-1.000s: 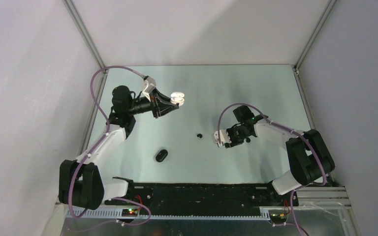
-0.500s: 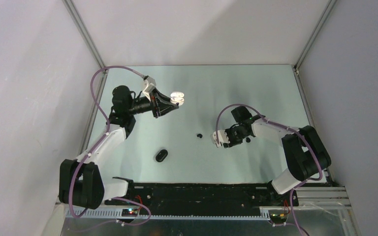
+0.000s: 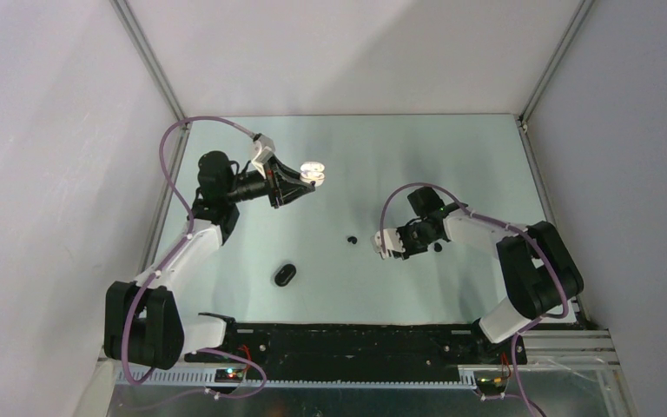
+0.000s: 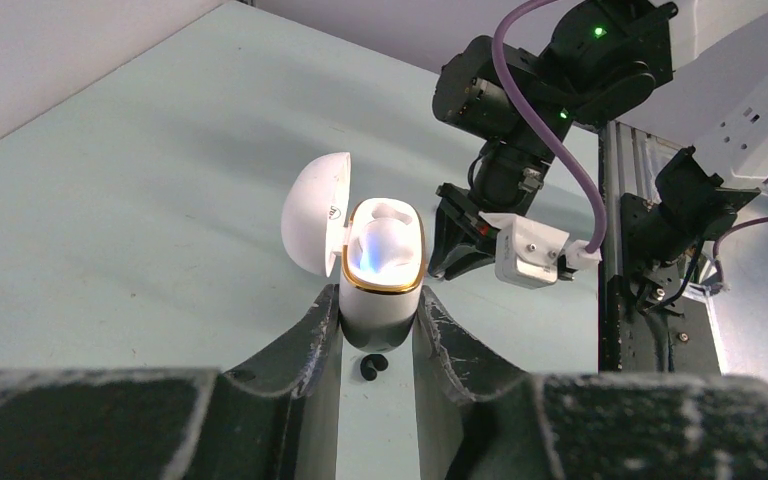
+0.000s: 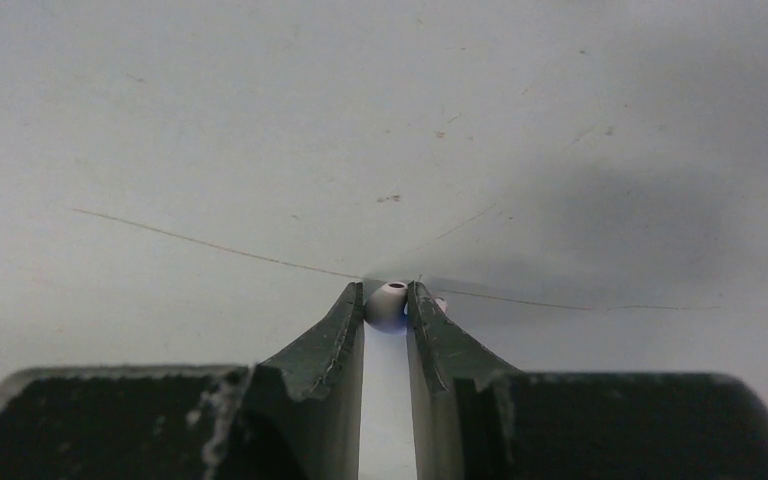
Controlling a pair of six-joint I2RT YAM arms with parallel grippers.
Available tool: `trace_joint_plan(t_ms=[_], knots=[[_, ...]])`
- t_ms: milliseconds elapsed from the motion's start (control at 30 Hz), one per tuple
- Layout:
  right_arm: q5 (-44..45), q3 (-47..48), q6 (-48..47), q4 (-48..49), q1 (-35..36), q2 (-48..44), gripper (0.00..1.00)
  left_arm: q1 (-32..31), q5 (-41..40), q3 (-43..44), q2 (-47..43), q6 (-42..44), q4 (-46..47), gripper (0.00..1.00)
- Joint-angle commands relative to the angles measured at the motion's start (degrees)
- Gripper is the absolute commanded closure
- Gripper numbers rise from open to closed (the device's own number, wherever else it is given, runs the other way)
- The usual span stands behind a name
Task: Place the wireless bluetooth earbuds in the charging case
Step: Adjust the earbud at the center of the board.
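Note:
My left gripper [image 3: 310,180] is shut on the body of a white charging case [image 4: 382,272] with a gold rim and holds it above the table, lid open to the left. A white earbud sits in one of its wells. My right gripper [image 3: 406,248] points down at the table and is shut on a small white earbud [image 5: 390,300], pinched at the fingertips [image 5: 352,312] right at the table surface. A black earbud [image 3: 352,238] lies on the table between the arms; it also shows under the case in the left wrist view [image 4: 372,366].
A closed black case [image 3: 285,274] lies on the table near the left arm. The pale table [image 3: 399,156] is walled on three sides. The right arm [image 4: 550,90] shows in the left wrist view, beyond the white case.
My right gripper has shifted a little to the left, down by the table. The left gripper and the white case have not moved.

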Motion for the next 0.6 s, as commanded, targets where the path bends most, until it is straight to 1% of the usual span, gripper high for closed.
trace_joint_plan(t_ms=[0,67,100,133,167,200,267,400,467,567], knots=[[-1.69,1.93,2.41,-6.77,-0.13,-2.65,0.82,0.49,-0.25,0.32,-0.05,-0.65,0.79,1.0],[-4.85,6.02,5.59,-12.29,-0.41,-3.48,0.83,0.49,-0.2,0.28,-0.27,-0.69,0.63,1.0],[-6.33,9.39,6.98,-16.87,-0.89,-3.49,0.84,0.44,-0.16,0.23,-0.34,-0.69,0.59,1.0],[-9.41,11.17,9.8,-19.3,-1.21,-3.16,0.84,0.47,-0.2,0.21,-0.38,-0.65,0.58,1.0],[-10.98,14.76,10.97,-24.2,-2.04,-2.12,0.85,0.48,-0.2,0.17,-0.41,-0.62,0.57,1.0],[-14.03,16.36,12.58,-27.27,-2.48,-1.15,0.85,0.44,-0.16,0.18,-0.38,-0.57,0.53,1.0],[-17.96,20.41,14.74,-37.67,-3.6,2.28,0.85,0.48,-0.2,0.09,-0.41,-0.42,0.53,1.0],[-24.47,24.72,19.24,-45.32,-6.89,10.29,0.85,0.49,-0.16,-0.03,-0.52,-0.46,0.51,1.0],[-26.77,27.79,19.8,-49.31,-8.67,15.31,0.86,0.47,-0.04,-0.07,-0.68,-0.7,0.39,1.0],[-30.27,34.85,20.15,-55.61,-10.23,24.33,0.86,0.46,0.21,0.17,-0.73,-0.67,-0.48,1.0]])
